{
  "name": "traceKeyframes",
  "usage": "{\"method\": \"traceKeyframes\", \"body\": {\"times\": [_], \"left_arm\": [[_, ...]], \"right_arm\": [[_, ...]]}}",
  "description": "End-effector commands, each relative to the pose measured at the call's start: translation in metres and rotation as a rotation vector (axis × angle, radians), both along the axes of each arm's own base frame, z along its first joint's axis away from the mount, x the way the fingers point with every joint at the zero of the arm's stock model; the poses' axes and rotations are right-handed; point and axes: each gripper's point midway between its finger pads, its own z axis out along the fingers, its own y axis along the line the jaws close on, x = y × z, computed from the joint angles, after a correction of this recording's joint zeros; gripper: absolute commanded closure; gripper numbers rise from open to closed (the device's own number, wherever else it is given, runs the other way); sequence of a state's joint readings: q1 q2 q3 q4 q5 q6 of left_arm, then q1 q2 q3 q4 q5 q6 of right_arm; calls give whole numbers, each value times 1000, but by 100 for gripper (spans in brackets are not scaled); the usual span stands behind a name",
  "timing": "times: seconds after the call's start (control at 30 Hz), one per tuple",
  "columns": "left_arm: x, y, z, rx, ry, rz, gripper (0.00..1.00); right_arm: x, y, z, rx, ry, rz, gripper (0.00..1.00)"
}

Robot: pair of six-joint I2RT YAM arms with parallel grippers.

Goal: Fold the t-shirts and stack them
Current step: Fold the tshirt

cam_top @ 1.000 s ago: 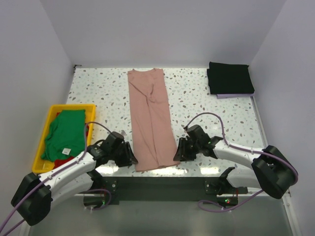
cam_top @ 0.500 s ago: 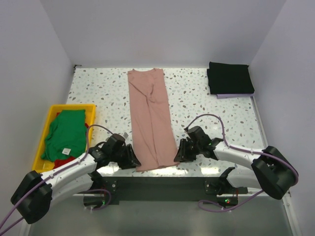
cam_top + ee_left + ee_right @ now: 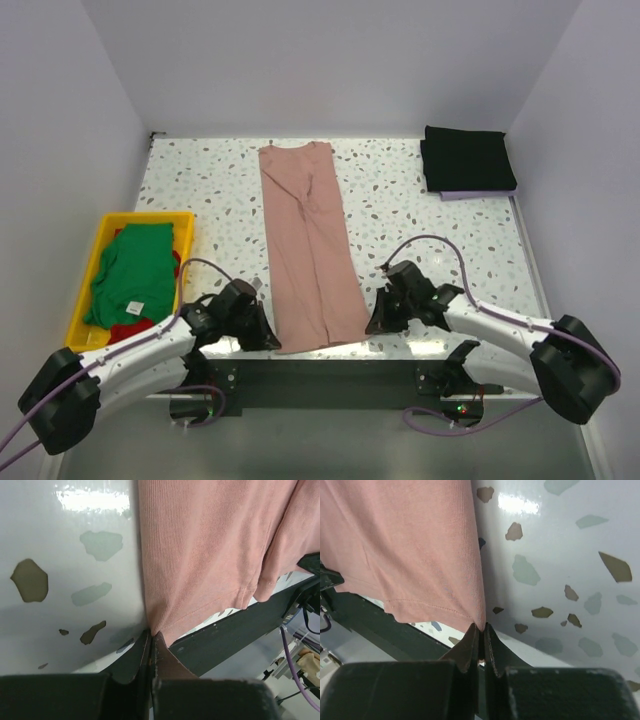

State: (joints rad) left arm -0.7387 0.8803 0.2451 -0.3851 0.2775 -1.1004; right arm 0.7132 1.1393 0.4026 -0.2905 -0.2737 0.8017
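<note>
**Desk:** Where's the shirt sitting?

**Operator:** I see the pink t-shirt folded into a long narrow strip. It lies flat on the worktop with its stitched hem at the near edge.

**Desk:** And your grippers?

**Operator:** My left gripper is pinched closed on the hem's left corner. My right gripper is clamped on the hem's right corner. Both sit low against the cloth.

**Desk:** Anything around it?

**Operator:** Left of the pink t-shirt, well apart, a yellow bin holds a crumpled green t-shirt over a red cloth. The green one carries a white label, but its print is too small for me to read. Right of the pink t-shirt's far end, a folded black t-shirt lies on a lilac cloth.
</note>
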Motion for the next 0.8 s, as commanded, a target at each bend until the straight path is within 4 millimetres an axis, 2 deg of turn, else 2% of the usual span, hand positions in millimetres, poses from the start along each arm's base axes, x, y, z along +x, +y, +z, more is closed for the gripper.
{"method": "traceKeyframes", "body": {"times": [0.0, 0.1, 0.13, 0.17, 0.2, 0.3, 0.37, 0.47, 0.5, 0.6, 0.63, 0.67, 0.7, 0.73, 0.77], "left_arm": [[-7, 5, 6, 34, 17, -2, 100], [-11, 3, 12, 27, 14, -15, 100], [-13, 0, 15, 20, 11, -26, 100], [-14, -2, 18, 12, 9, -23, 100], [-18, -3, 20, 15, 7, -36, 100], [-21, -10, 33, 6, -13, -48, 100], [-21, -11, 37, 6, -20, -48, 100], [-10, -12, 47, 17, -74, -40, 100], [-2, -16, 55, 13, -106, -30, 100], [15, -18, 62, 40, -165, -23, 100], [25, -23, 73, 32, -194, -16, 100], [31, -23, 72, 57, -212, -33, 100], [45, -21, 77, 60, -235, -5, 100], [54, -24, 83, 58, -247, 0, 100], [63, -24, 85, 59, -270, -9, 100]], "right_arm": [[-8, -16, 3, -62, -16, 18, 100], [-15, -14, 9, -52, -38, 13, 100], [-25, -10, 10, -54, -44, 48, 100], [-25, -7, 12, -60, -59, 27, 100], [-37, -1, 13, -60, -60, 70, 100], [-50, 4, 13, -61, -60, 75, 100], [-49, 4, 16, -66, -77, 68, 100], [-37, 0, 31, -99, -148, 63, 100], [-30, 3, 42, -99, -178, 60, 100], [-16, 2, 56, -159, -245, 85, 100], [-8, 11, 66, -166, -264, 91, 100], [-2, 13, 70, -185, -290, 107, 100], [6, 22, 83, -171, -314, 105, 100], [10, 24, 78, -208, -307, 115, 100], [17, 29, 81, -213, -329, 128, 100]]}}
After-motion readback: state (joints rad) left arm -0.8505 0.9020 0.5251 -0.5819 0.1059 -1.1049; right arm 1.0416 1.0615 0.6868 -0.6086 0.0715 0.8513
